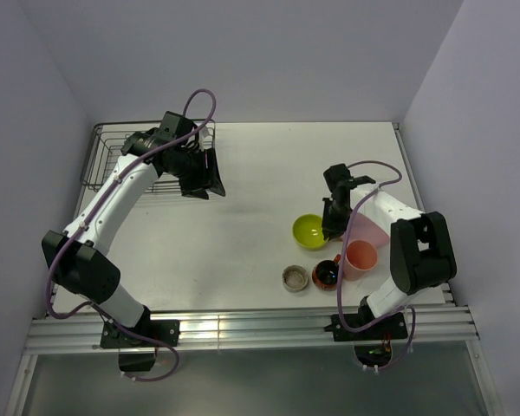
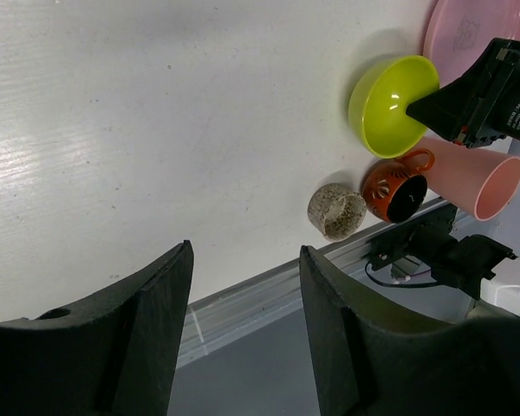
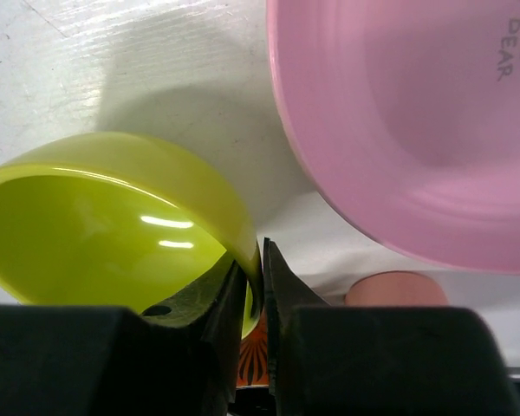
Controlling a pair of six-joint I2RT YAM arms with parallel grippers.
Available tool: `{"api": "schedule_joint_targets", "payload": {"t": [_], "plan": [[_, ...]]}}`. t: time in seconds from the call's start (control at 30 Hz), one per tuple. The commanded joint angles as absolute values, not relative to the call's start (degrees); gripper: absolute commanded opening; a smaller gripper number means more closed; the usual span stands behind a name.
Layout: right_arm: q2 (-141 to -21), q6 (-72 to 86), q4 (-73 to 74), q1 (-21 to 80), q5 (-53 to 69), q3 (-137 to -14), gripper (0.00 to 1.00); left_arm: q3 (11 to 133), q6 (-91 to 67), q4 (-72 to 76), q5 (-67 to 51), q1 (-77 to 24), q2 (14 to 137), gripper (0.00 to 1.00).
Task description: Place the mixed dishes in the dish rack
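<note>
The right gripper [image 3: 254, 264] is clenched on the wall of the lime-green bowl [image 3: 95, 225], one finger inside and one outside, with the rim pinched near their tips. The pink plate [image 3: 416, 130] lies just beside the outer finger. The salmon-pink cup [image 3: 394, 290] and orange-red mug [image 2: 394, 186] sit close behind the fingers, toward the wrist.

The bite looks shallow, so the bowl will likely swing. I would lift it straight up first, clear of the plate's edge and the mug, then travel slowly.

The dish rack [image 1: 113, 143] is well apart from this gripper, just beside the left gripper [image 2: 244, 251], which hangs released with nothing between its fingers. That arm should take over the bowl before it is lowered on edge between the wavy dividers
</note>
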State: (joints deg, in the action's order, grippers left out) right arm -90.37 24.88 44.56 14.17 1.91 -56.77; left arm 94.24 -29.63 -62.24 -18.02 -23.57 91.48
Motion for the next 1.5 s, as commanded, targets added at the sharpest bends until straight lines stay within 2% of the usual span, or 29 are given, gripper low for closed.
{"api": "schedule_joint_targets", "payload": {"t": [0.0,0.03,0.13,0.17,0.4,0.5,0.73,0.77,0.9,1.0,1.13,1.27,1.47], "plan": [[-91.0,24.3,44.2,14.8,1.0,-59.2,0.18,94.8,-29.5,-62.5,-17.1,-24.1,91.2,0.59],[-91.0,24.3,44.2,14.8,1.1,-59.2,0.16,94.7,-29.5,-62.4,-17.1,-24.1,91.0,0.60],[-91.1,24.3,44.1,14.8,1.1,-59.1,0.01,93.9,-29.5,-61.5,-17.8,-24.1,90.4,0.63],[-91.0,24.3,44.2,14.9,1.1,-59.2,0.00,93.6,-29.4,-61.4,-18.4,-24.1,90.4,0.65],[-88.8,22.4,44.9,15.0,5.0,-62.0,0.00,93.3,-29.0,-58.9,-24.6,-24.0,88.9,0.67],[-86.7,20.7,44.3,15.3,11.7,-64.1,0.00,93.2,-29.5,-57.3,-29.7,-23.9,88.7,0.68],[-83.8,21.1,40.5,15.6,37.6,-70.0,0.00,93.4,-38.0,-51.6,-43.1,-23.9,88.5,0.69],[-83.8,21.8,39.6,15.7,43.7,-70.4,0.00,93.5,-40.9,-50.4,-43.9,-23.9,88.3,0.68],[-84.4,26.7,35.5,16.3,53.1,-72.4,0.00,96.3,-44.6,-49.6,-44.9,-23.5,88.5,0.70],[-84.6,29.3,32.8,17.4,57.2,-72.5,0.00,97.2,-47.5,-49.3,-48.2,-22.5,89.3,0.68],[-83.9,31.9,30.0,18.3,58.8,-72.1,0.00,96.4,-51.0,-46.7,-50.4,-21.9,89.1,0.76],[-83.7,32.1,30.0,19.3,58.8,-72.1,0.00,93.9,-52.7,-43.4,-52.6,-21.4,87.5,0.80],[-83.5,32.7,30.0,20.0,58.4,-72.7,0.00,94.9,-47.4,-50.1,-49.5,-21.4,87.5,0.85]]}}
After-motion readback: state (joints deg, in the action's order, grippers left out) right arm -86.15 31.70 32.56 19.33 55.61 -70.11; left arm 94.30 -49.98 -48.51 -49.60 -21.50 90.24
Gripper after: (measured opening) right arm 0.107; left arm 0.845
